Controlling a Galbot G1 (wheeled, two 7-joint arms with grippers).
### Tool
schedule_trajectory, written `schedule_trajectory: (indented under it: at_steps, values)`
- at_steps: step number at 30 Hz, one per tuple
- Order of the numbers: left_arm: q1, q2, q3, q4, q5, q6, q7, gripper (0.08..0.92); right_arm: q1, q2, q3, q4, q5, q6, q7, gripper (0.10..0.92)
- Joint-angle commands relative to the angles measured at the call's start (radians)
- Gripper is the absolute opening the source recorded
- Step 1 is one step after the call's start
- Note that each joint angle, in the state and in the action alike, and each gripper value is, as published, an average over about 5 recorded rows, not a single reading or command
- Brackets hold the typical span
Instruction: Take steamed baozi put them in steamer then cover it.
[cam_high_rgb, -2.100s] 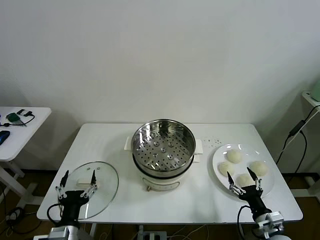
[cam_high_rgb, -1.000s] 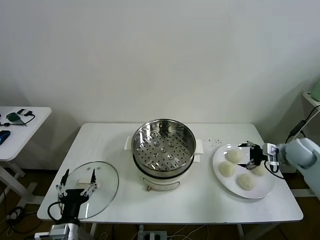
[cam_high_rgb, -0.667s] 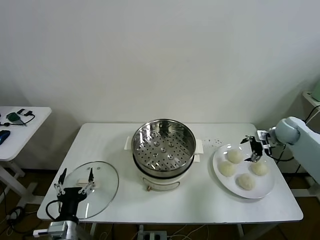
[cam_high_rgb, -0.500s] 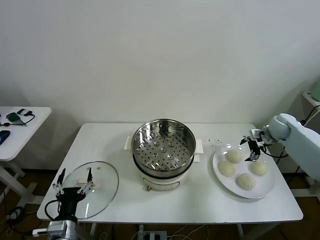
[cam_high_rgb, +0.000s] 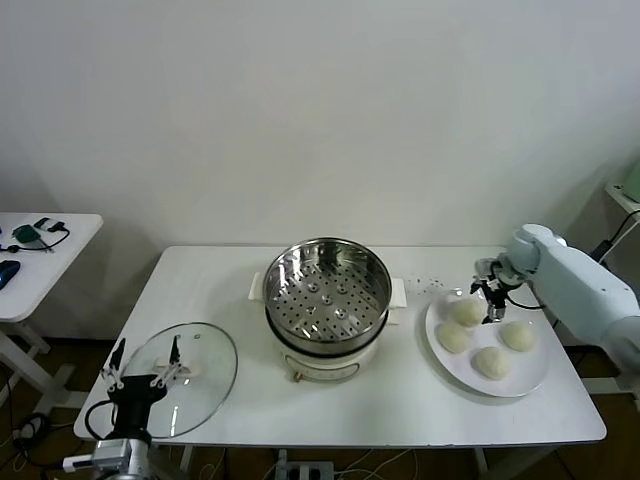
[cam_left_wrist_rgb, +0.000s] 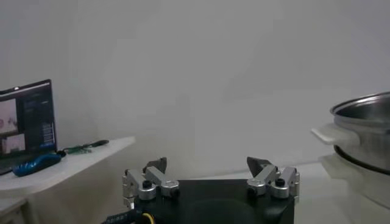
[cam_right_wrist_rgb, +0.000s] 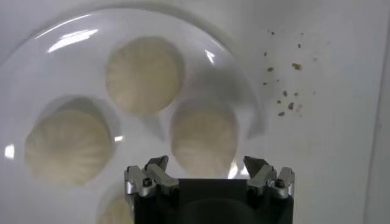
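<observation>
Setting: white rectangular table (cam_high_rgb: 240, 300), plain wall behind.
Buns: four pale round steamed baozi (cam_right_wrist_rgb: 203, 136) sit on flat white plate (cam_high_rgb: 536, 375), beside empty shiny steel steamer (cam_high_rgb: 327, 292).
Right gripper (cam_high_rgb: 488, 294): spread wide, nothing held, above nearest bun.
Left gripper (cam_left_wrist_rgb: 211, 179): spread wide, parked by clear glass cover (cam_high_rgb: 205, 375).
Tip: bun should be centred, squeezed gently.

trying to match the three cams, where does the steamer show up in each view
Head view: the steamer stands mid-table, lid off, between the cover and the plate.
Left wrist view: only its rim and a white side handle show at the frame's edge, past the open left gripper.
Right wrist view: not in it.
Shared landmark: the white table, seen in all three.
</observation>
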Motion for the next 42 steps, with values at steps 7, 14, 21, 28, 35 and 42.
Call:
schedule_trajectory:
  at_steps: [7,14,21,28,35,42]
  values:
    - [0.004,0.0,-0.008,0.003,-0.001,0.0,-0.008,0.823,0.01,0.073,0.0,-0.088,-0.034,0.021,-0.016,0.762]
    - [0.006,0.001,-0.009,0.002,-0.001,-0.001,-0.013,0.823,0.006,0.07,0.004,-0.086,-0.036,0.024,-0.022,0.709]
    - [0.01,0.001,-0.01,-0.006,-0.002,0.0,-0.015,0.823,0.01,0.055,0.013,-0.066,-0.031,0.034,-0.019,0.682]
    - [0.018,0.004,-0.01,-0.019,-0.003,0.0,-0.013,0.823,0.146,-0.012,-0.142,0.076,0.072,0.079,-0.036,0.679]
    - [0.034,0.006,-0.006,-0.025,-0.004,-0.004,-0.013,0.823,0.495,-0.039,-0.474,0.31,0.274,0.162,-0.068,0.685]
    - [0.071,0.01,-0.003,-0.031,-0.006,-0.019,-0.012,0.823,0.774,0.07,-0.633,0.43,0.362,0.275,-0.097,0.687]
